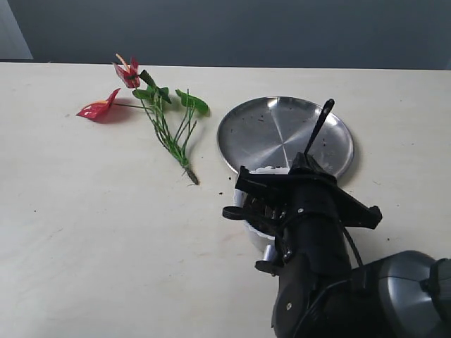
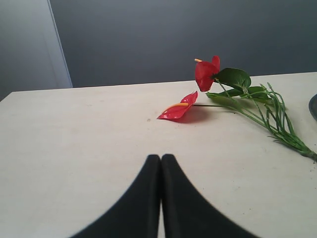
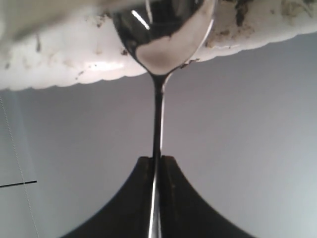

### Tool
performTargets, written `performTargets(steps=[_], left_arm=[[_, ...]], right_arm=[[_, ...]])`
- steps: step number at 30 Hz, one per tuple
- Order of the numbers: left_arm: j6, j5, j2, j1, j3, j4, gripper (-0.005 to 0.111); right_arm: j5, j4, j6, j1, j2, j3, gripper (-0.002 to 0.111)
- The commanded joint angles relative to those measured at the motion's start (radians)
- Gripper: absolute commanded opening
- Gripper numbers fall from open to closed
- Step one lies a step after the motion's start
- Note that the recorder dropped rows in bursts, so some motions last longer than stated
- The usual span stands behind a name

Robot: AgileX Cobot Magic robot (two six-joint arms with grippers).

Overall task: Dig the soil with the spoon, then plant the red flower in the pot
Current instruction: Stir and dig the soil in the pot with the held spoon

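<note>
My right gripper (image 3: 157,158) is shut on the thin handle of the silver spoon (image 3: 161,44). The spoon's bowl lies against the scalloped, soil-smeared rim of the white pot (image 3: 69,64). In the exterior view my right arm (image 1: 303,211) covers most of the pot (image 1: 251,227), and the soil mass is hidden. The red flower (image 1: 151,102) lies flat on the table at the far left, apart from both arms. My left gripper (image 2: 161,159) is shut and empty, well above bare table short of the flower (image 2: 205,74).
A round steel plate (image 1: 268,134) with a few dark crumbs lies behind the pot. A thin dark rod (image 1: 318,128) rises from the arm in front of the plate; it is the spoon's handle. A grey wall backs the pale table (image 1: 91,232).
</note>
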Motion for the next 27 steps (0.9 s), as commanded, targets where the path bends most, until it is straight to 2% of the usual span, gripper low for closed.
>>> performTargets(steps=[1,16,27], left_arm=[[-0.002,0.001,-0.002,-0.002,0.000,0.003,0.000],[-0.002,0.001,-0.002,-0.002,0.000,0.003,0.000],[-0.002,0.001,-0.002,-0.002,0.000,0.003,0.000]], right_arm=[[0.003,-0.007,0.002,0.002,0.014,0.003,-0.001],[0.003,0.036,-0.009,0.000,-0.127,-0.019,-0.001],[0.003,0.040,-0.009,-0.021,-0.093,-0.019,-0.001]])
